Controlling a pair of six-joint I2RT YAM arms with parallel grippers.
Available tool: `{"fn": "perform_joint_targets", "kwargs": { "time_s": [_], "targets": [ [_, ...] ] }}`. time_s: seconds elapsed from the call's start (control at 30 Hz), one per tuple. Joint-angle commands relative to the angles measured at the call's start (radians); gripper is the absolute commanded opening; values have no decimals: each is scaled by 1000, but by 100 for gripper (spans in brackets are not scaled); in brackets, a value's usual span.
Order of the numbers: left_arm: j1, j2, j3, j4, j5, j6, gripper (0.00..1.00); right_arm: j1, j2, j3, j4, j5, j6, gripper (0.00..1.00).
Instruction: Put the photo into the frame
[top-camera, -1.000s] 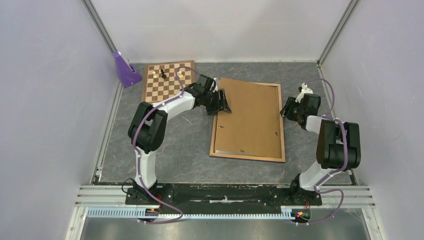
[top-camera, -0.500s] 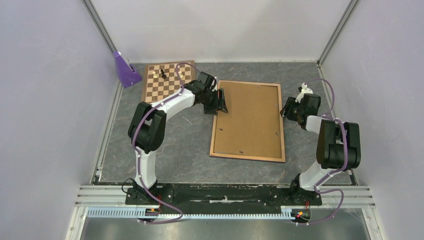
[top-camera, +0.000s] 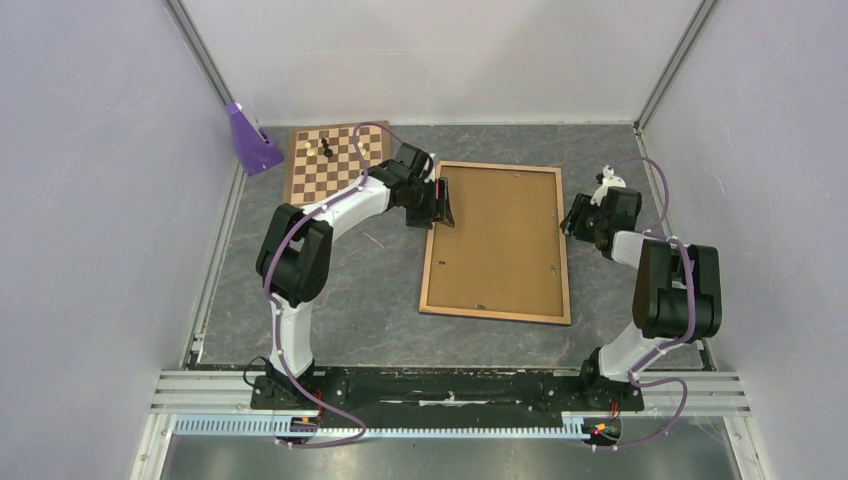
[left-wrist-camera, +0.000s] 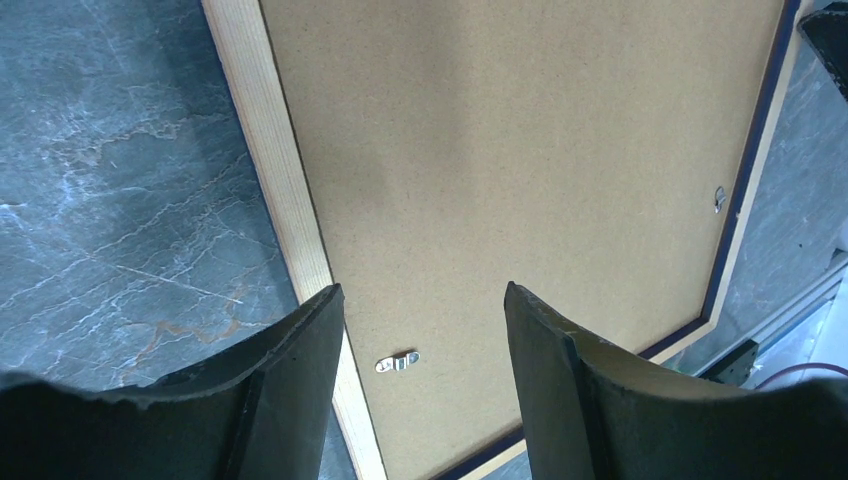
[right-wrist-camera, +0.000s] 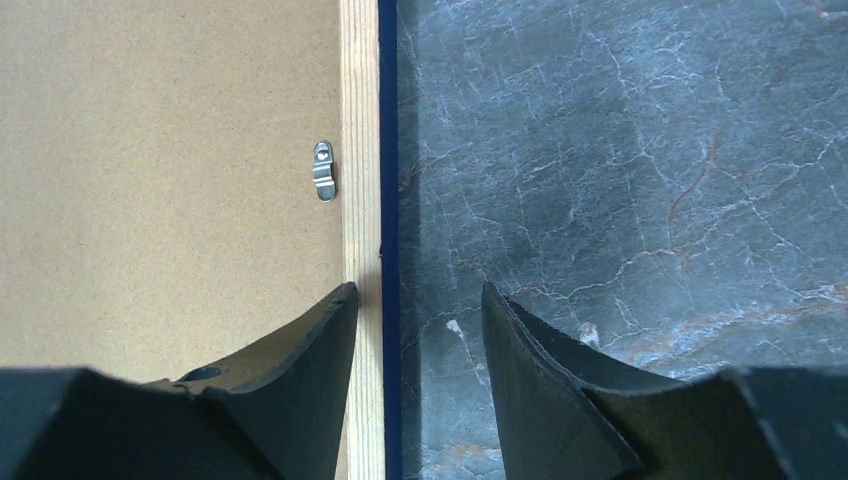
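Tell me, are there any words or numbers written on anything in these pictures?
No text can be read anywhere in these views.
The frame and its brown backing board: plain, with only small metal clips.
The chessboard: just squares, no letters or numbers showing.
The purple stand: no marking visible.

This looks like a robotics lab test cell, not a home or a shop. The left arm (top-camera: 295, 255) and right arm (top-camera: 680, 290) of a robot are bolted to a metal rail (top-camera: 200, 392) at the near edge of a grey, stone-patterned table (top-camera: 380, 290). Plain pale wall panels (top-camera: 440, 60) on bare metal posts (top-camera: 205, 60) box the table in on three sides, and purple cables (top-camera: 652, 161) run loose along the arms.
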Motion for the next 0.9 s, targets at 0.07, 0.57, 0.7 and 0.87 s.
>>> {"fn": "perform_joint_targets", "kwargs": {
  "time_s": [0.07, 0.57, 0.7, 0.87],
  "targets": [
    [-4, -60, 42, 12, -47, 90, 67, 7, -54, 22, -10, 7, -41, 52],
    [-4, -32, 126, -82, -143, 362, 67, 96, -46, 164, -78, 10, -252, 55],
    [-4, -24, 113, -100, -160, 407, 67, 141, -87, 149, -78, -11, -339, 56],
    [-4, -18, 101, -148, -153, 468, 66, 229, -115, 162, -131, -148, -458, 55]
  ]
}}
